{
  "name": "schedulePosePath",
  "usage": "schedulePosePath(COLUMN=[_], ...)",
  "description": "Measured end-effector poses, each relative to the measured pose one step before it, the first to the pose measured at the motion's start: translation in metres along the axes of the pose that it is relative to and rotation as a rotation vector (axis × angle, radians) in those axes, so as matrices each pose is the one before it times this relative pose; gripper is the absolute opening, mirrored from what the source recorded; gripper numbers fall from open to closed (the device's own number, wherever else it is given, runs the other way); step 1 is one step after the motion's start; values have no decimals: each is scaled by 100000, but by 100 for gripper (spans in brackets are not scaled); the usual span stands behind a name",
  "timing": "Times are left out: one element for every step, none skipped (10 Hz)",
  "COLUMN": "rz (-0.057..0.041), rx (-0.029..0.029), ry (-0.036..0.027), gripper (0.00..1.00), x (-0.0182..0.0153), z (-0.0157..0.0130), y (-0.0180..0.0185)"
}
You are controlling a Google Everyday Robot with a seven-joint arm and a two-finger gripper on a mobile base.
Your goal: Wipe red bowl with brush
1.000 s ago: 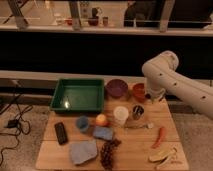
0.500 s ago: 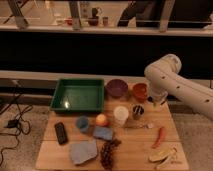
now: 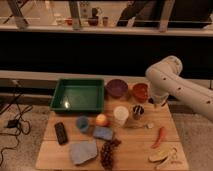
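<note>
Wooden worktop [image 3: 130, 142], lots on it. Red bowl [image 3: 140, 91] sits at the rear edge, right of centre, upright, just beside the dark purple bowl [image 3: 117, 88] on its left; can't tell if the two touch. Green tray [image 3: 79, 95] takes the rear-left corner area.

White arm [image 3: 175, 82] comes in from the right side, elbow high, forearm pointing down. Pincer [image 3: 160, 103] hangs over the rear-right part of the worktop, just to the right of the red bowl, near its rim, not inside it. Pincer state: can't tell, spread or pressed together not visible. Brush: can't pick it out w/ certainty; something dark at the pincer's lower end, but too unclear to name.

Mid worktop, front of the bowls: white cup [image 3: 120, 114] w/ a dark cup [image 3: 138, 111] just right of it, silvery fork [image 3: 145, 126] in front of that. Left of the white cup: orange fruit [image 3: 102, 119], then small blue cup [image 3: 82, 123]. Blue sponge [image 3: 103, 133] just in front of the fruit. Flat black slab [image 3: 60, 132] near the left edge. Front edge: grey-blue cloth [image 3: 83, 151], dark grapes [image 3: 107, 152] beside it. Front-right corner: banana [image 3: 164, 155], red chili [image 3: 160, 136] behind it, near the right edge.
</note>
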Motion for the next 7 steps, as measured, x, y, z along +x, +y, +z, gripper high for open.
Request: schedulePosePath(rz=[173, -20, -260, -307, -784, -683, -500], rx=[-131, -395, -283, -150, -47, 129, 36], ry=[-311, -696, -656, -1124, -1323, -547, -135], gripper=[0, 0, 0, 0, 0, 0, 0], x=[-16, -13, -38, -21, 77, 185, 223], z=[125, 417, 418, 736, 927, 334, 175], y=[81, 181, 131, 160, 176, -28, -90])
